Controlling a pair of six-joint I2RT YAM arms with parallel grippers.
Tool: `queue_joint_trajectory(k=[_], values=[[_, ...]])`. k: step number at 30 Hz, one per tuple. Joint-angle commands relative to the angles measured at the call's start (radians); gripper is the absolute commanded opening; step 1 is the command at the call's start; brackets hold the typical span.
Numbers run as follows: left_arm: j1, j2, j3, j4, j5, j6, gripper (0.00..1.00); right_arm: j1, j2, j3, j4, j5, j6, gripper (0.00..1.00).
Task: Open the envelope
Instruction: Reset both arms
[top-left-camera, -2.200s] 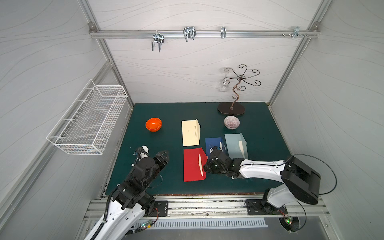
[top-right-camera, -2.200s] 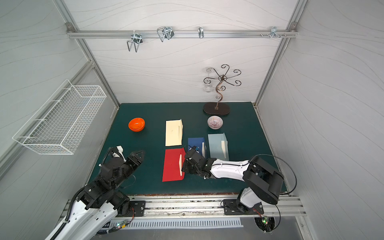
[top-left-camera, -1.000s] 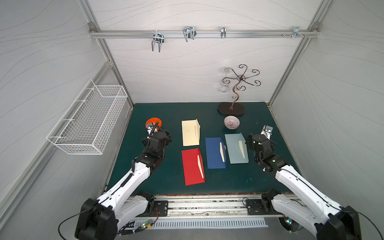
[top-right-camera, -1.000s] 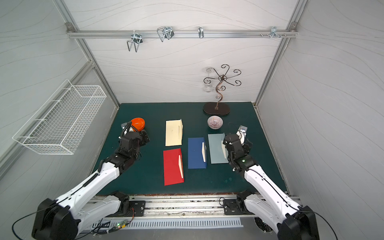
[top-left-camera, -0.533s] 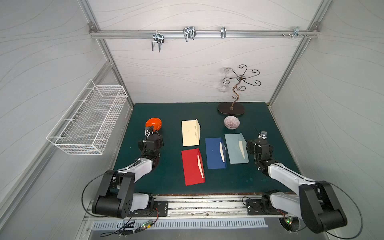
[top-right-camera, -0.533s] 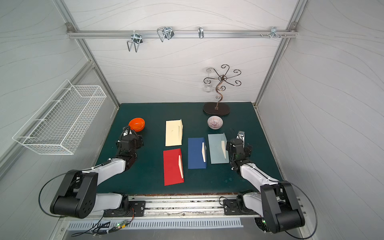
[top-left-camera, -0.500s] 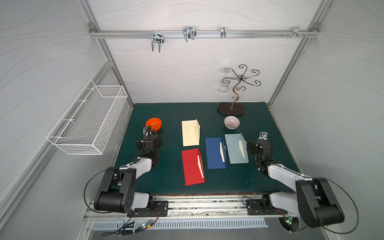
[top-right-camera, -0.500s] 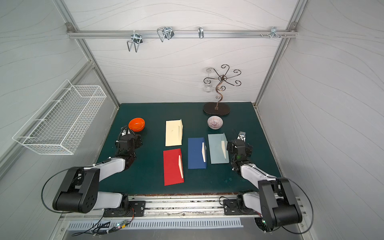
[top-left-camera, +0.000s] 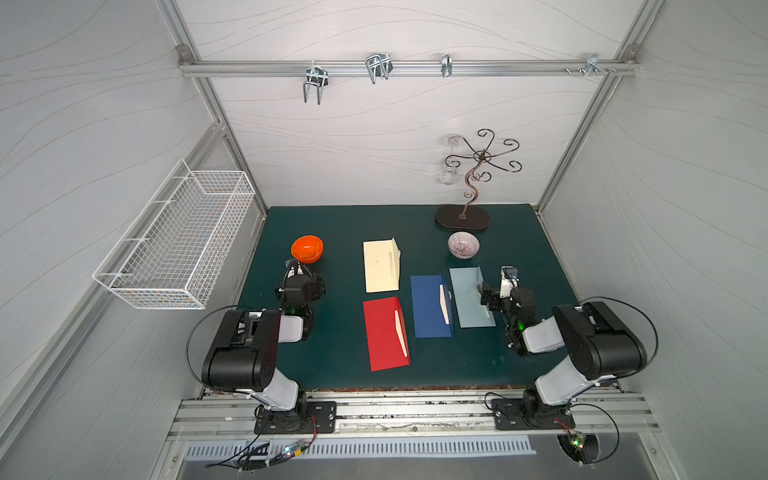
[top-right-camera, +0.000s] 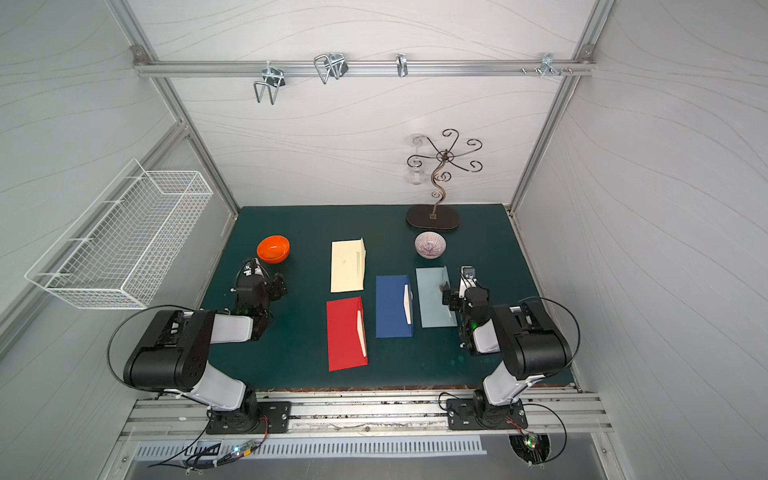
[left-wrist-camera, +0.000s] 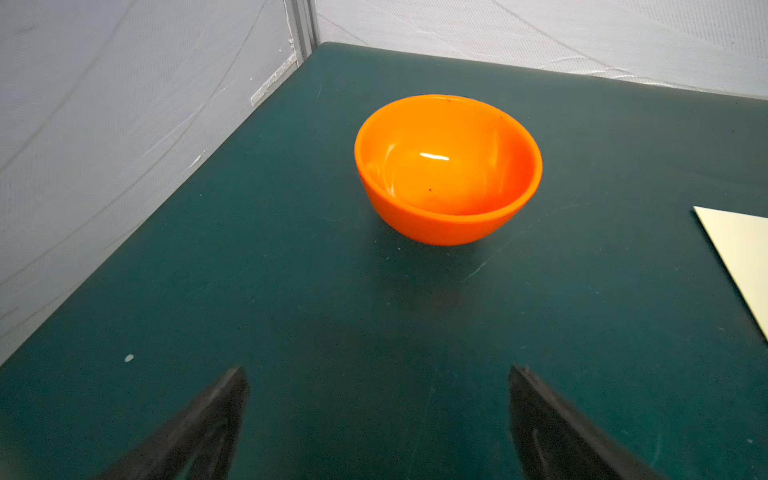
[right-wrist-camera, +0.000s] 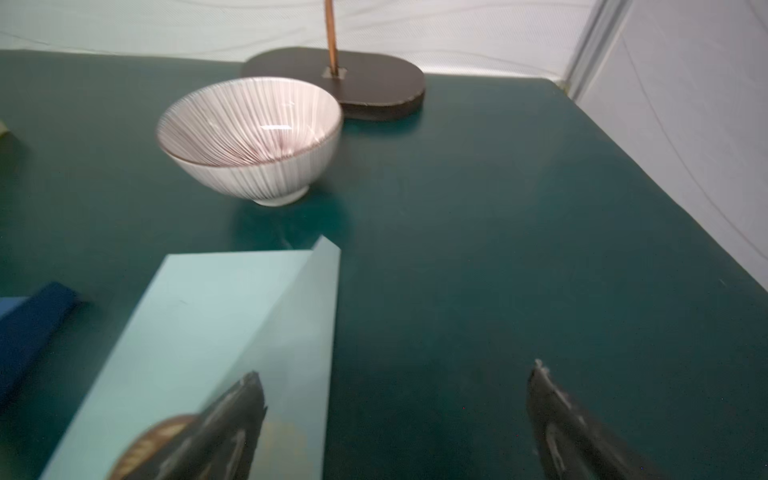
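The right gripper (right-wrist-camera: 395, 374) stands wide open and holds nothing. One of its fingers (right-wrist-camera: 245, 399) shows in front of the raised flap (right-wrist-camera: 299, 332) of the pale blue envelope (top-left-camera: 469, 299); whether it touches the paper I cannot tell. That envelope lies flat on the green surface (top-left-camera: 332, 365), the nearest of the four to the right edge, just beside the dark blue envelope (top-left-camera: 428, 307). The flap runs along the long side facing the gripper.

This looks like the envelope in hand. To do it well, the finger should probably catch the flap's free edge from inside and sweep it outward toward the right edge. It should stay low and slow, since light paper is likely to slide rather than hinge.

The left gripper (left-wrist-camera: 377, 370) is also fully spread and empty, near the left edge, facing the orange bowl (top-left-camera: 306, 248), too far off to pin the paper.

The red envelope (top-left-camera: 384, 332) and the cream envelope (top-left-camera: 380, 266) lie mid-surface, and the striped bowl (top-left-camera: 463, 245) sits toward the back edge.

No brand, label or writing can be read on anything here
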Motion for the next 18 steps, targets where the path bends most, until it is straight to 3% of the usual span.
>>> queue_joint_trajectory(k=[1, 5, 10, 18], values=[[-0.006, -0.001, 0.015, 0.091, -0.019, 0.007, 1.00, 0.009, 0.015, 0.019, 0.128, 0.063, -0.036, 0.99], [-0.008, -0.004, 0.015, 0.090, -0.021, 0.007, 1.00, -0.003, 0.001, 0.037, 0.080, 0.063, -0.023, 0.99], [-0.008, -0.004, 0.016, 0.091, -0.023, 0.006, 1.00, -0.092, -0.038, 0.144, -0.201, 0.008, 0.093, 0.99], [-0.008, -0.002, 0.015, 0.089, -0.023, 0.007, 1.00, -0.077, -0.028, 0.179, -0.253, 0.023, 0.077, 0.99]])
